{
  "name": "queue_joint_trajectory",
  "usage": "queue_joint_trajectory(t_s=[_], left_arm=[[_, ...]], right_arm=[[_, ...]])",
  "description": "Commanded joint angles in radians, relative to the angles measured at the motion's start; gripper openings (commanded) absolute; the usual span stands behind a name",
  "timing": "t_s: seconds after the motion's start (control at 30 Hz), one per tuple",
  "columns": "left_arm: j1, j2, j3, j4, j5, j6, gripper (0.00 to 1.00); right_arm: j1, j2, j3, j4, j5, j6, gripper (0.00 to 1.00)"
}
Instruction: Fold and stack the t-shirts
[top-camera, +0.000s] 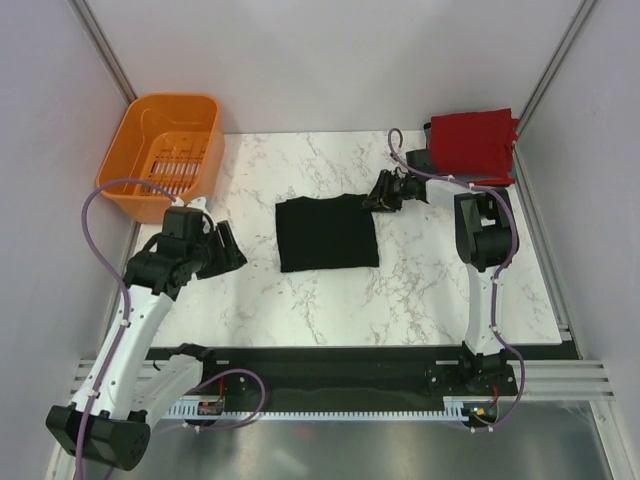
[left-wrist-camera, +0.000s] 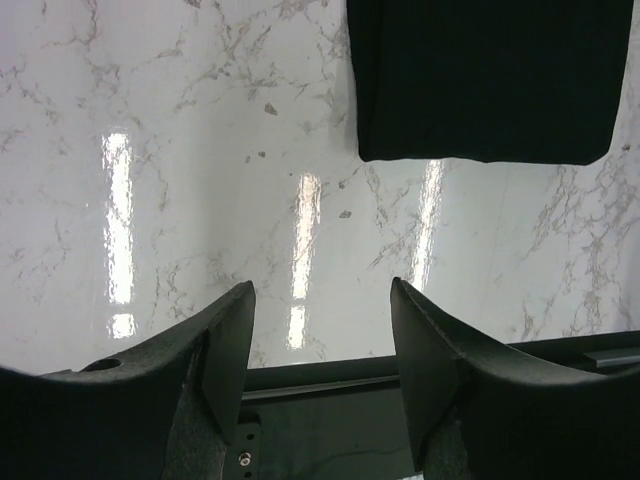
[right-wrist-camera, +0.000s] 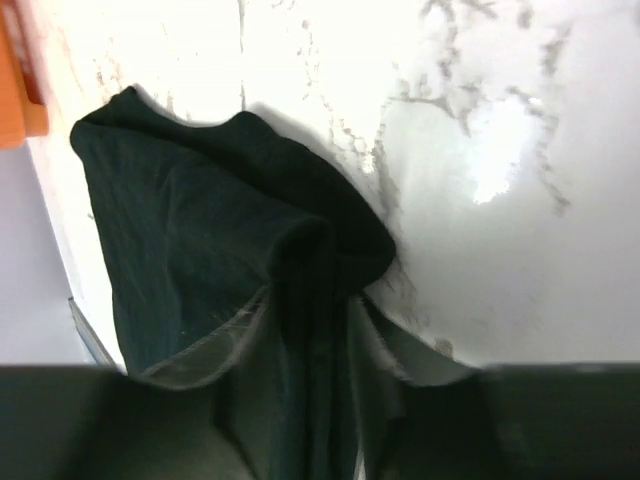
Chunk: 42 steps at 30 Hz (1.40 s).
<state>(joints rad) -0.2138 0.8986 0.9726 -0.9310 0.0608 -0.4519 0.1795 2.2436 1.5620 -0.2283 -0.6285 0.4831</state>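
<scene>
While pinching a far corner of the black t-shirt (top-camera: 327, 233) in the right gripper (top-camera: 380, 193), holding the left gripper (top-camera: 228, 250) spread wide, empty.

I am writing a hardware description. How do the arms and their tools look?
The left arm and right arm have white links and black joints. A purple cable runs along each. The left tool and right tool are black, with two fingers each.
</scene>
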Motion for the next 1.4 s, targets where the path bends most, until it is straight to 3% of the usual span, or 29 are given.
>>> queue_joint_trajectory(t_s=[0.0,0.17,0.2,0.4,0.6,1.0,1.37], left_arm=[[0.001,-0.029,-0.02,0.078,-0.035,0.048,0.64],[0.001,-0.053,-0.069,0.132,-0.041,0.024,0.64],[0.001,-0.058,-0.077,0.141,-0.041,0.019,0.64],[0.001,-0.11,-0.101,0.156,-0.11,0.006,0.64],[0.001,-0.17,-0.114,0.158,-0.174,-0.007,0.64],[0.001,-0.194,-0.117,0.152,-0.208,-0.018,0.64],[0.001,-0.185,-0.117,0.15,-0.216,-0.021,0.63]], right_arm=[[0.025,0.059,-0.069,0.122,-0.077,0.047,0.37],[0.025,0.016,-0.094,0.172,-0.115,0.072,0.01],[0.025,0.005,-0.091,0.17,-0.12,0.072,0.0],[0.023,-0.101,-0.039,0.094,-0.114,0.055,0.0],[0.017,-0.194,0.111,-0.152,0.088,-0.112,0.0],[-0.017,-0.32,0.34,-0.364,0.378,-0.34,0.0],[-0.089,-0.323,0.619,-0.494,0.401,-0.454,0.0]])
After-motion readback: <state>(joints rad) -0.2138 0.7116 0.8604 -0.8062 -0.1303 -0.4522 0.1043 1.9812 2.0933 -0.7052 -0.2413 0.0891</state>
